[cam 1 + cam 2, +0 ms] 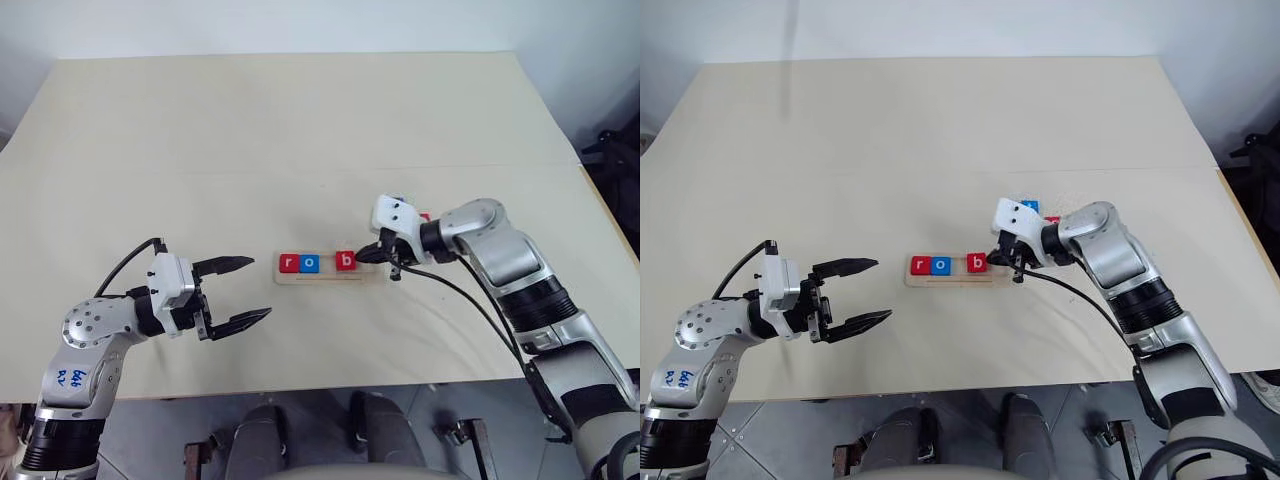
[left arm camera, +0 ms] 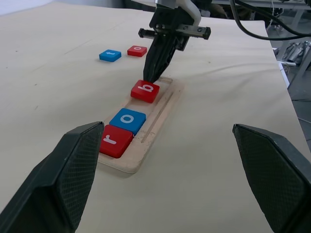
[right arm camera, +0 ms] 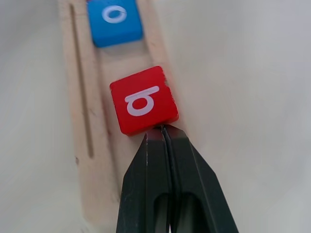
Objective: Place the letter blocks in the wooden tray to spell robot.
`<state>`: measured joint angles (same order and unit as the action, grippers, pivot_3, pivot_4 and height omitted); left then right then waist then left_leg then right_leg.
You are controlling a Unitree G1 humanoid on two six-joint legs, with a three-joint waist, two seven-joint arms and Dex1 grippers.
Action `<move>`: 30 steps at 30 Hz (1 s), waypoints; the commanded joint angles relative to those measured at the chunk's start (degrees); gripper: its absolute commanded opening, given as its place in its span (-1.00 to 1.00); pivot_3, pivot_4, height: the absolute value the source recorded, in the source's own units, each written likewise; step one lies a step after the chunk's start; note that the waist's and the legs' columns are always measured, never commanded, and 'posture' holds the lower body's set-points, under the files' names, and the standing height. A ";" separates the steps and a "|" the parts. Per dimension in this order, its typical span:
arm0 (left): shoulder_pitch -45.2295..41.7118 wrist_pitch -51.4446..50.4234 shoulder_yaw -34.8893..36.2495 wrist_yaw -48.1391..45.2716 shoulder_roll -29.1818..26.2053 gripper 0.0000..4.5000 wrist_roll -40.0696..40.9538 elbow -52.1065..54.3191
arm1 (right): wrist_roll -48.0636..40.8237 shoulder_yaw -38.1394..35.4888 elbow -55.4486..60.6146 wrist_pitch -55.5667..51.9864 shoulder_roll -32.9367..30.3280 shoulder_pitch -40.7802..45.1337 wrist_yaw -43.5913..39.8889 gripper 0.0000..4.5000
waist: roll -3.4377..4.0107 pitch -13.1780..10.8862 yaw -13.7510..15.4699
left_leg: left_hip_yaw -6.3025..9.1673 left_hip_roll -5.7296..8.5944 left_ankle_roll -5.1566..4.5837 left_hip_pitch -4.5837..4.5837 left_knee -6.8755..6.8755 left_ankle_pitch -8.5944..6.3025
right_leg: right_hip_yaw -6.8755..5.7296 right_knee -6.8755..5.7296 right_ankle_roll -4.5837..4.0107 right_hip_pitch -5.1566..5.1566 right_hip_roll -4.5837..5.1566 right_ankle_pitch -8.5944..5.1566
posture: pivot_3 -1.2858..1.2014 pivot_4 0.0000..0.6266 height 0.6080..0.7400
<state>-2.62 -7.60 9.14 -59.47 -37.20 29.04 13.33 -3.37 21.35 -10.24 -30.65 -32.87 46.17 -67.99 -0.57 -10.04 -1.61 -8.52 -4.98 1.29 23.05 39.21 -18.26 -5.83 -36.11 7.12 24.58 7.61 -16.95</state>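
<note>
Right gripper [image 3: 163, 133] has its two black fingers pressed together with nothing between them, and their joined tip rests against the edge of the red b block [image 3: 143, 99]. That block sits in the wooden tray [image 2: 160, 114], a little askew (one corner seems to ride up on the tray's lip), with a bare gap of slot between it and the blue o block [image 2: 127, 121]. Touching that one, at the tray's end towards the left arm, lies the red r block [image 2: 115, 140]; these two sit square in the slot. The stretch of tray under the right gripper's fingers holds no tile that I can see.

Nearer the table's front edge, the left gripper [image 1: 240, 292] hangs well above the table [image 1: 300, 120], fingers spread wide and holding nothing, pointing towards the tray's r end but well apart from it.

Beyond the tray, behind the right wrist, two loose tiles lie flat on the table just beside each other: a red o block [image 2: 137, 50] and a blue t block [image 2: 110, 55]. From the head they are mostly hidden by the right gripper's white housing. A black cable trails from that arm across the table near the tray's end.
</note>
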 commanded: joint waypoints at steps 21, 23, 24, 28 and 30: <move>1.50 4.02 0.50 -0.92 0.60 1.00 0.00 -1.48 | -2.91 -2.22 6.08 -0.60 3.67 -1.05 0.53 -0.99 | 0.00 0.00 0.01 | 0.00 0.00 0.00 0.00 0.00 0.00 | 0.00 0.00 0.00 0.00 0.00 0.00 | 0.03 -0.52 1.00; 0.74 4.34 0.02 -1.53 0.69 1.00 -0.05 -2.58 | -4.61 -5.32 7.80 0.81 2.56 -2.58 1.10 -0.99 | 0.00 0.00 0.15 | 0.00 0.00 0.00 0.00 0.00 0.00 | 0.00 -0.01 0.00 0.00 0.00 0.00 | 0.03 -0.52 1.00; 0.12 4.51 -0.28 -1.96 0.69 1.00 -0.13 -3.34 | -5.77 -7.71 8.93 1.54 1.54 -4.01 1.46 -0.99 | 0.00 0.00 0.29 | 0.01 0.00 0.00 0.00 0.00 0.00 | -0.01 -0.01 0.00 -0.01 0.00 0.00 | 0.03 -0.52 1.00; -1.84 4.78 -0.84 -3.11 0.63 1.00 -0.16 -5.43 | -9.66 -14.67 12.61 3.71 -3.23 -10.53 0.46 -0.99 | -0.03 0.01 1.07 | 0.02 0.02 0.00 0.01 0.01 0.00 | -0.02 0.05 0.03 -0.04 0.01 0.01 | 0.03 -0.52 1.00; -2.89 4.99 -0.99 -3.76 0.50 1.00 -0.21 -6.82 | -11.98 -19.90 14.75 3.33 -6.18 -16.04 0.97 -0.91 | -0.04 0.02 1.63 | 0.02 0.02 0.00 0.01 0.01 0.00 | -0.01 0.07 0.02 -0.04 0.01 0.02 | 0.03 -0.52 1.00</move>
<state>-5.07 -3.56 7.76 -62.46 -36.57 28.75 7.13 -12.84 5.49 1.82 -27.86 -37.50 31.92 -67.02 -0.60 -10.02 0.02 -8.48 -4.96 1.29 23.06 39.21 -18.26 -5.87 -36.03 7.14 24.54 7.60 -16.94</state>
